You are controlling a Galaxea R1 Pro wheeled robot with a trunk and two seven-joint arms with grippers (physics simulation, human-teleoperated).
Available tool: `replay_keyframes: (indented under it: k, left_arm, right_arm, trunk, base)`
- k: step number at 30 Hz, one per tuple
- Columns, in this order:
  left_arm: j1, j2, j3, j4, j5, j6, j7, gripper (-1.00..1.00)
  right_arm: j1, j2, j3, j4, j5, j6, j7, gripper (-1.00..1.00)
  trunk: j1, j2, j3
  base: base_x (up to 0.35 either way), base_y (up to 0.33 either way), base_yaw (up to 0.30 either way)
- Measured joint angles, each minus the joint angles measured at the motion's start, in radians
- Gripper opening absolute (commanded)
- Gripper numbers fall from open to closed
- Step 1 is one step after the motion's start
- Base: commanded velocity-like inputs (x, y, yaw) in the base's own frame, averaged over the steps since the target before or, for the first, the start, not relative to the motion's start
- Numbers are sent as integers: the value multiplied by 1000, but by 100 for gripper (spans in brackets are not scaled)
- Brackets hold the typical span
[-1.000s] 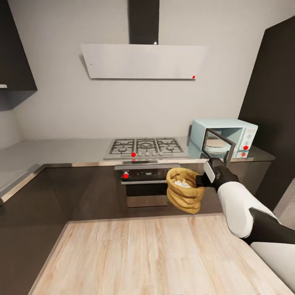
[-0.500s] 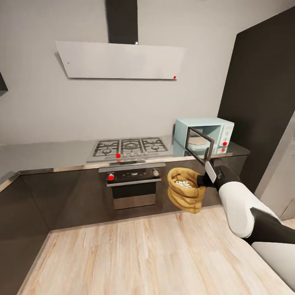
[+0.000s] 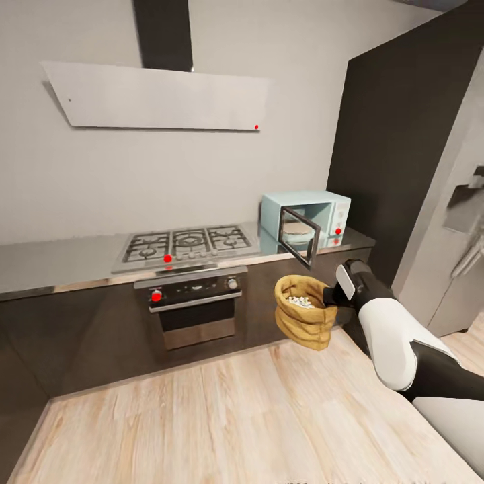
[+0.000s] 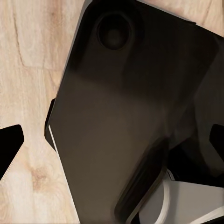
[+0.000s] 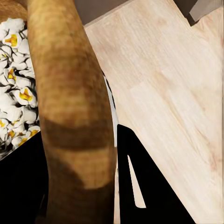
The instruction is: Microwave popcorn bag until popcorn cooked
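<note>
The right gripper (image 3: 331,296) pinches the rolled rim of the popcorn bag (image 3: 304,311), which hangs over the wood floor (image 3: 202,417), popped kernels (image 5: 16,98) showing. The microwave (image 3: 308,216) stands open on the countertop (image 3: 60,259). Keep the mouth upward. The left gripper's state I cannot tell.

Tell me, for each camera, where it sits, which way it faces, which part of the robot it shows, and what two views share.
Head view: on the robot's head, facing forward and down at the hob, the microwave with its door open, and the floor; shows the right arm, its gripper shut on the bag.
Left wrist view: near the left gripper, facing down at floor; a dark part of the robot blocks most of it.
Right wrist view: near the right gripper, looking along the bag's rim at popped corn inside.
Shared: head and right wrist views both show the bag and floor.
</note>
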Motion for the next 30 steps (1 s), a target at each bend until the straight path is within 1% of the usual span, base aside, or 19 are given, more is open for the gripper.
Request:
replay_keyframes:
  k: [30]
  left_arm:
    - [0,1,1,0,1,0,0,100]
  right_arm:
    - [0,1,1,0,0,0,0,-100]
  trunk:
    - [0,0,0]
  base:
    - [0,0,-243]
